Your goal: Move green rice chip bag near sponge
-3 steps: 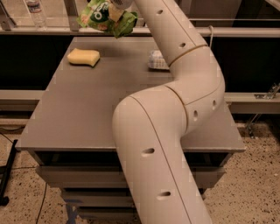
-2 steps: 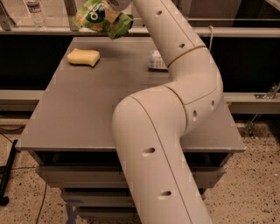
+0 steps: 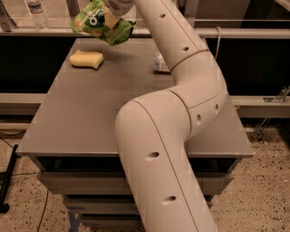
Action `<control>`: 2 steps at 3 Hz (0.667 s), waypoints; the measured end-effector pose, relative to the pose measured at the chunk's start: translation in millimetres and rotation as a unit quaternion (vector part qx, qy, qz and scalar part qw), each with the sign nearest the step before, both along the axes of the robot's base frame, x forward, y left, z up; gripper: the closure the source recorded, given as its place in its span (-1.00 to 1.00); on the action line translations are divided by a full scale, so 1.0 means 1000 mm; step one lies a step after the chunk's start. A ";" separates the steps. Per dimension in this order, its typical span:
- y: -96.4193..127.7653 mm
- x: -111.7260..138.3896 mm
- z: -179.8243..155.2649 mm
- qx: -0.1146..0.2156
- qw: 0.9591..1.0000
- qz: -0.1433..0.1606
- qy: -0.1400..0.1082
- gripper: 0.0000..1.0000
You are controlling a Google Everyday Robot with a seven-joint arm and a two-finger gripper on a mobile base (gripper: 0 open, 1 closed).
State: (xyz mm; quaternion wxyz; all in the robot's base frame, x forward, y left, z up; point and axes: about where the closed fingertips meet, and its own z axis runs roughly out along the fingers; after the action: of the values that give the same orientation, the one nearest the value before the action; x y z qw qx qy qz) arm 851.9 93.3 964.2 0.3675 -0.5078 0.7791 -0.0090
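The green rice chip bag point(image 3: 100, 25) is a crinkly light-green pouch with a dark green round logo. It hangs in the air above the far edge of the grey table point(image 3: 90, 118). My gripper point(image 3: 114, 6) is at the top edge of the view, opening at the top of the bag, and partly cut off by the frame. The sponge point(image 3: 86, 59) is pale yellow and lies flat on the table's far left part, below and slightly left of the bag. The bag does not touch the sponge.
My white arm point(image 3: 181, 90) crosses the middle and right of the table. A small pale packet point(image 3: 158, 63) lies on the table's far side, partly hidden by the arm. A clear bottle point(image 3: 37, 11) stands behind the rail at top left.
The gripper has carried the bag a little to the left, closer to above the sponge. The sponge has not moved.
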 end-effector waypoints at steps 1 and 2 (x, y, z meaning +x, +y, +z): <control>0.000 0.001 -0.003 0.002 1.000 -0.004 0.005 -0.30; -0.001 0.000 -0.006 0.002 1.000 -0.006 0.009 -0.77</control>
State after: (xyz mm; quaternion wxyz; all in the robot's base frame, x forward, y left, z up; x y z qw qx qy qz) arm 852.4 92.4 958.4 0.3614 -0.5027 0.7853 -0.0045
